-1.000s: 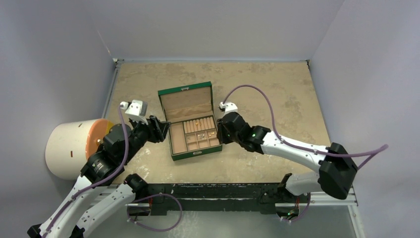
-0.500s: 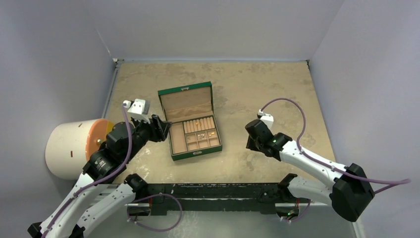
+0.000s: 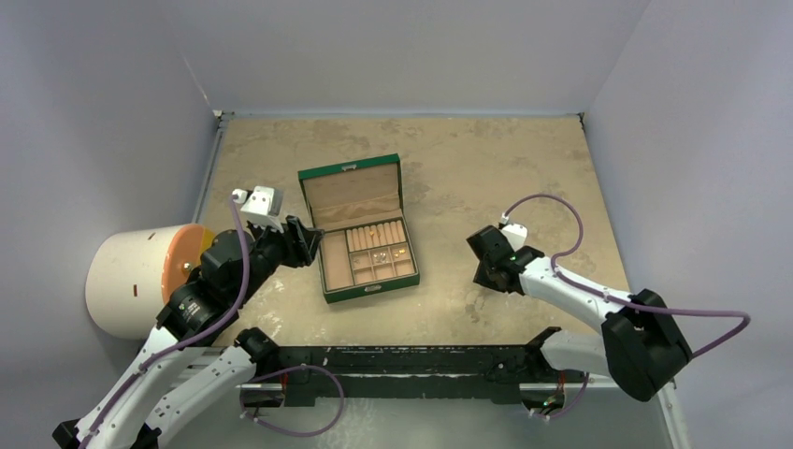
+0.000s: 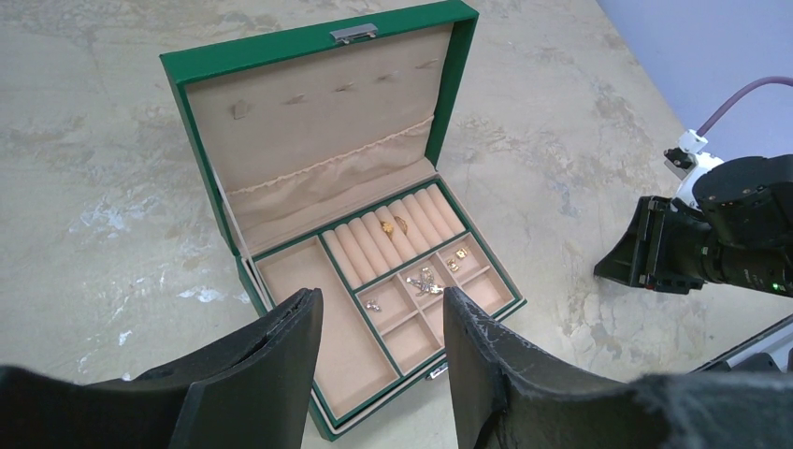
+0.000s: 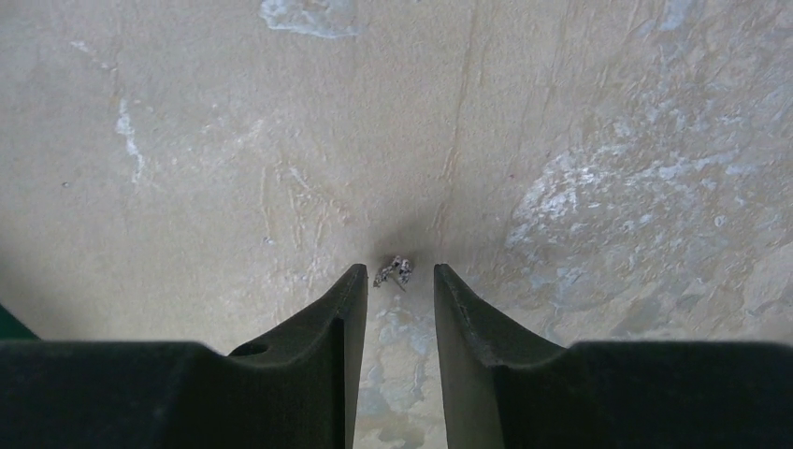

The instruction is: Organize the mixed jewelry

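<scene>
The green jewelry box (image 3: 363,292) stands open mid-table, also in the left wrist view (image 4: 201,65). In its tan compartments lie a gold ring (image 4: 395,224), a silvery piece (image 4: 422,281), gold earrings (image 4: 454,265) and a tiny silver piece (image 4: 372,305). My left gripper (image 4: 379,297) is open and empty, hovering at the box's left front (image 3: 304,241). My right gripper (image 5: 397,273) (image 3: 481,277) is open, low over the table right of the box. A small silvery piece (image 5: 394,271) lies on the table between its fingertips, which are not closed on it.
A white cylinder with an orange face (image 3: 131,281) lies at the far left beside my left arm. Grey walls close in the table on the left, back and right. My right gripper shows in the left wrist view (image 4: 669,257).
My right gripper has left the box's right side, swung right and come down over the silvery piece on the table. My left arm has barely moved.
</scene>
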Controlling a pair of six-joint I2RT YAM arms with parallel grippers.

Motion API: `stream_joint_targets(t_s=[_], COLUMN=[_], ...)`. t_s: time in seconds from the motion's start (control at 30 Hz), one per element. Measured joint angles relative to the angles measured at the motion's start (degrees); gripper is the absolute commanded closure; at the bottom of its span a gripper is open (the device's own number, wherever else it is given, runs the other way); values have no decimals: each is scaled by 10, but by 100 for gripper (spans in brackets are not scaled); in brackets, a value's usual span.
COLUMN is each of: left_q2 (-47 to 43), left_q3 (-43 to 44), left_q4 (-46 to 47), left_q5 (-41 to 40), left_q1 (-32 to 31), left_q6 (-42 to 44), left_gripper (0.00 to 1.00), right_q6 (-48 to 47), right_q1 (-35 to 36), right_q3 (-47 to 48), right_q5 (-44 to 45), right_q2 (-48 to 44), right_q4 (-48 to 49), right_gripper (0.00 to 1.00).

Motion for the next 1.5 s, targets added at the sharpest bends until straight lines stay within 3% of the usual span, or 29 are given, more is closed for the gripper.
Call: stream_joint_targets(t_s=[0.37,0.9,1.5], left_q2=[0,0,-2], left_q3=[0,0,0], left_q4=[0,0,0], left_q5=[0,0,0], left_q1=[0,0,0], left_q6=[0,0,0], left_gripper=[50,50,50], right_q6=[0,6,-25], right_q1=[-18,-20,-20], right_q3=[-5,-7,13], right_q5=[-7,-31,-65], right_q2=[24,24,7], right_q4=[19,33,36], right_gripper=[70,90,96])
